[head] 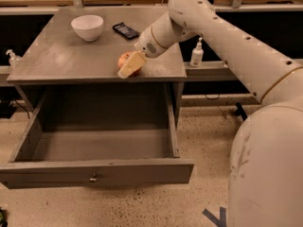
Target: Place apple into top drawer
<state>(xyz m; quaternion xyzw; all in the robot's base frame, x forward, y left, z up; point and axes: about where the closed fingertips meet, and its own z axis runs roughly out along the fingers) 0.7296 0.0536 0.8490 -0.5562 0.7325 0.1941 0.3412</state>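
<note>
The apple [124, 59] is red with yellowish patches and sits on the grey table top [61, 60] near its front edge, right of centre. My gripper [130, 65] is cream-coloured and lies right against the apple, covering its right and front side. The arm reaches in from the upper right. The top drawer [94, 171] is pulled wide open below the table top. Its inside holds nothing, and its small metal knob [93, 178] shows on the front panel.
A white bowl [87, 26] and a black phone-like device [126, 30] sit at the back of the table top. A pump bottle [196, 55] stands on a ledge right of the table, another [11, 58] on the left. My white base fills the lower right.
</note>
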